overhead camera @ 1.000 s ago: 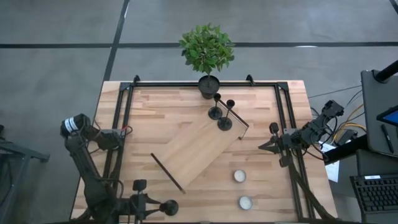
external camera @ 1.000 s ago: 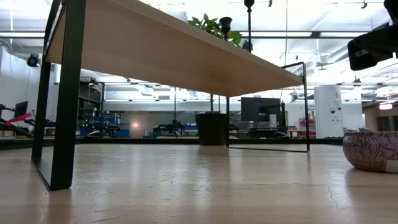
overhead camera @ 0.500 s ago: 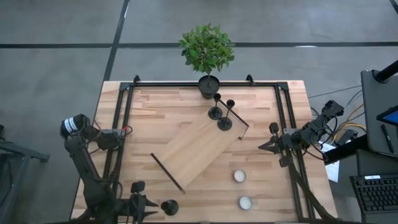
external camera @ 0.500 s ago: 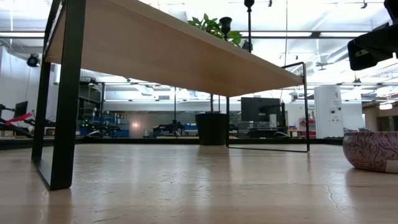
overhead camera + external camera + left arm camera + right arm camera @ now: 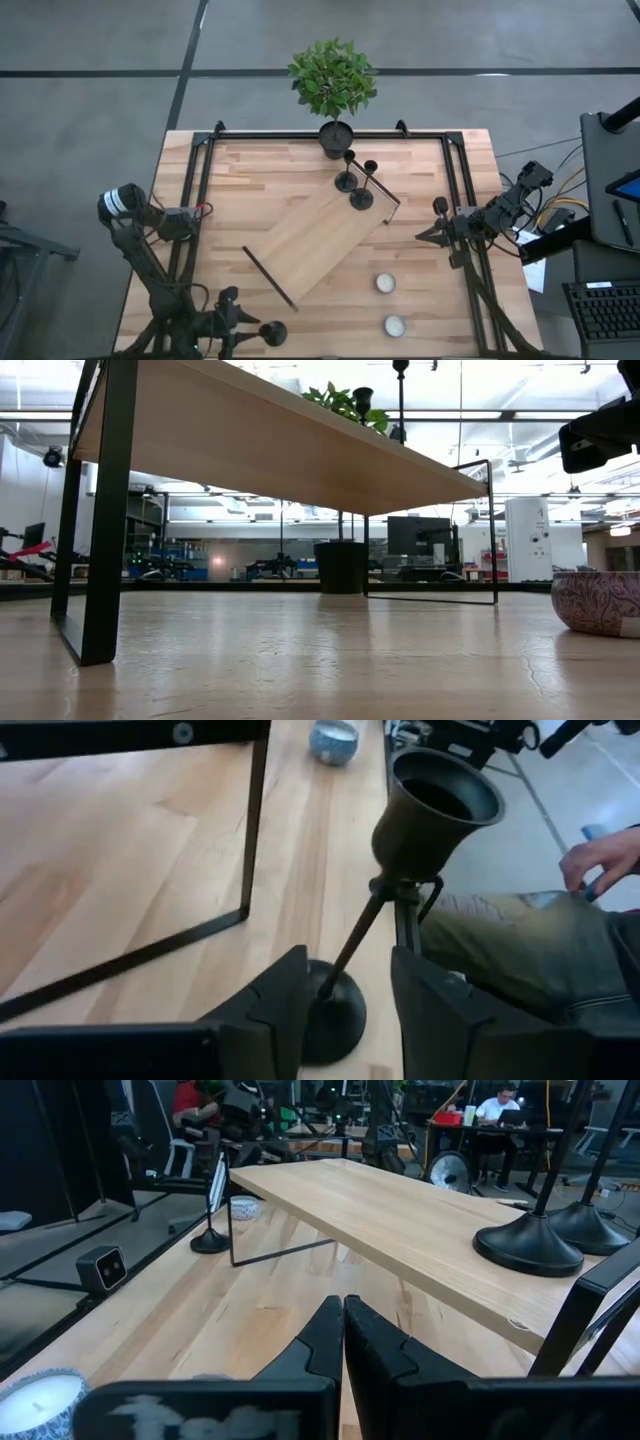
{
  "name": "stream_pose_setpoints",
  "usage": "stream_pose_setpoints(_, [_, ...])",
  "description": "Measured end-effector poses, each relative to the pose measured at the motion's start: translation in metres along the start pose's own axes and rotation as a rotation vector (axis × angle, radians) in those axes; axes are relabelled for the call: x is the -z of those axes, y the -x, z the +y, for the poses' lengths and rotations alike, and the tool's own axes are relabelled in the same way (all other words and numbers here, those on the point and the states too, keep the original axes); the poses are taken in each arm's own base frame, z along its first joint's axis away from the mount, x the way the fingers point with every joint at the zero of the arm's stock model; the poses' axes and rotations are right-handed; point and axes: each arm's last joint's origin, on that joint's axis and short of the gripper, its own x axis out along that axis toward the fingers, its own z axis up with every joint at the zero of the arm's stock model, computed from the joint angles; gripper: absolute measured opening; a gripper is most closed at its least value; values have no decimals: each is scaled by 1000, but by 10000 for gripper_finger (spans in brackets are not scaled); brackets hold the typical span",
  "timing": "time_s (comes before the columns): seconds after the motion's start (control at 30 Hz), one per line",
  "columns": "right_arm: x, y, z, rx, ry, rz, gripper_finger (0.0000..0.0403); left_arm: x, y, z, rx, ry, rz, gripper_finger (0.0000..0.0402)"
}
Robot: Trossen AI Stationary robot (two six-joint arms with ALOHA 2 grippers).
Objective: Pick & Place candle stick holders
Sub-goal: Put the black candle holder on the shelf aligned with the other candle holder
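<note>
The left gripper has its fingers apart around an upright candle holder, ready to pinch its stem. The right gripper waits, fingers together.

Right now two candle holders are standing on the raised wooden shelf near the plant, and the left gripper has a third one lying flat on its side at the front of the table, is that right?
Not quite. The third candle holder isn't lying flat: the left wrist view shows it on its base, stem upright, between the left gripper fingers. The other two holders do stand on the shelf near the plant, per the high view.
</note>
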Motion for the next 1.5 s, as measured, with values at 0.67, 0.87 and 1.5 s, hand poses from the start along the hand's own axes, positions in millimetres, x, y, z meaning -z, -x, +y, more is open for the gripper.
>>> stream_pose_setpoints(0.67, [0, 0, 0, 0, 0, -1, 8, -4, -18, 6, 21, -68, -48, 163])
stream_pose_setpoints(0.87, [0, 0, 0, 0, 0, 0, 8, -1, -20, 3, 55, -50, -29, 163])
stream_pose_setpoints(1.5, [0, 0, 0, 0, 0, 0, 8, -7, -24, 2, 34, -72, -102, 101])
